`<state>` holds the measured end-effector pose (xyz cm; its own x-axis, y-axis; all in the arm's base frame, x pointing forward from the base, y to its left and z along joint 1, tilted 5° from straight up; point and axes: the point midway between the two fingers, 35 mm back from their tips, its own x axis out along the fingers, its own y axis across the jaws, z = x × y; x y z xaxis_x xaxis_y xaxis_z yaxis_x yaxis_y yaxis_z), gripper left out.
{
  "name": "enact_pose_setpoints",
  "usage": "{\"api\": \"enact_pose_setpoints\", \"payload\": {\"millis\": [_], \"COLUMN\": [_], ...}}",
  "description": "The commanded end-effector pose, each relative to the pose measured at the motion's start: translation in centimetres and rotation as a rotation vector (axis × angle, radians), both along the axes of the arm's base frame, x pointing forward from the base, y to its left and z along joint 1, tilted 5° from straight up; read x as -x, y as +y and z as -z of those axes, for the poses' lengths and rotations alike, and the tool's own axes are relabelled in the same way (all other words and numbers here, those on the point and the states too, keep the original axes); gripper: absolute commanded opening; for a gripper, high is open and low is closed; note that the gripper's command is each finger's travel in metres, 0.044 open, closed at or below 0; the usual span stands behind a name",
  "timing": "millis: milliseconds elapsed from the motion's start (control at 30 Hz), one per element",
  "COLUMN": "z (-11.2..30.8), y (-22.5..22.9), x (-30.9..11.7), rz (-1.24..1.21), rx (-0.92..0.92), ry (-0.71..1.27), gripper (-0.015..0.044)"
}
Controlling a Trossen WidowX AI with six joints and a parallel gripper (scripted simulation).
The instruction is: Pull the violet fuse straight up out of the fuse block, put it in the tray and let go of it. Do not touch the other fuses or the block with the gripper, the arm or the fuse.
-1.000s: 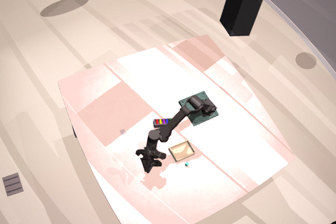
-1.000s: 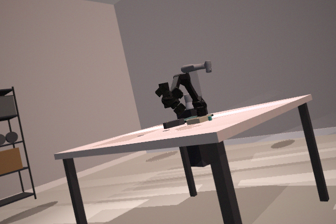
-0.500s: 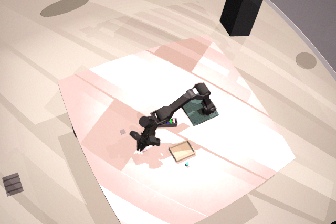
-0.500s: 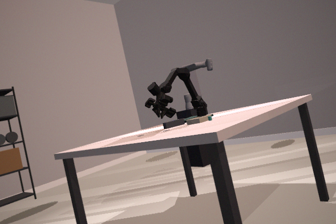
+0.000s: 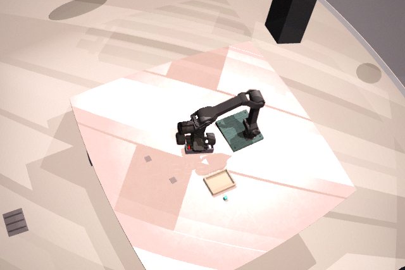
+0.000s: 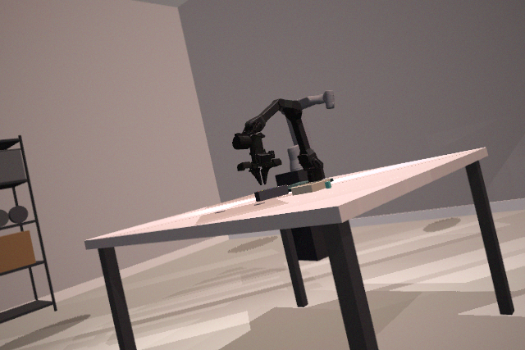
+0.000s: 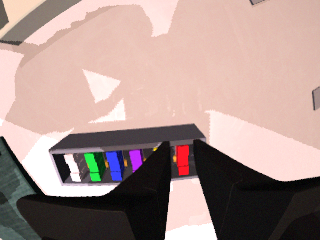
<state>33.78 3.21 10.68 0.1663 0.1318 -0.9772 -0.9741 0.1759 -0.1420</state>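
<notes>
The violet fuse (image 7: 135,160) stands in the dark fuse block (image 5: 199,152) (image 6: 271,193) (image 7: 135,137), between the blue fuse (image 7: 114,166) and a yellow fuse (image 7: 156,149) mostly hidden by a finger. My gripper (image 6: 262,183) (image 7: 181,146) points down above the block. Its fingers are a little apart, with nothing held between them. In the wrist view the red fuse (image 7: 183,160) shows in the gap, and the violet fuse is left of the left finger. In the top view the arm hides the fingertips and most fuses. The tan tray (image 5: 219,182) (image 6: 307,188) is empty.
Green (image 7: 95,166) and white (image 7: 73,167) fuses stand beyond the blue one. A small teal cube (image 5: 225,197) (image 6: 328,184) lies beside the tray. The arm's base stands on a dark green board (image 5: 228,133) (image 7: 15,195). Two flat grey squares (image 5: 147,158) (image 5: 172,179) lie on the table.
</notes>
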Motion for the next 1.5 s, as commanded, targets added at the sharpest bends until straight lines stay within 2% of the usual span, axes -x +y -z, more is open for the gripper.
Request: {"api": "enact_pose_setpoints", "payload": {"millis": [0,1467], "z": [-0.6,2.5], "y": [-1.9,-1.8], "x": [3.6,3.5], "rz": [0.0,0.0], "rx": [0.06,0.06], "ry": [0.105,0.105], "gripper": [0.0074,0.0074]}}
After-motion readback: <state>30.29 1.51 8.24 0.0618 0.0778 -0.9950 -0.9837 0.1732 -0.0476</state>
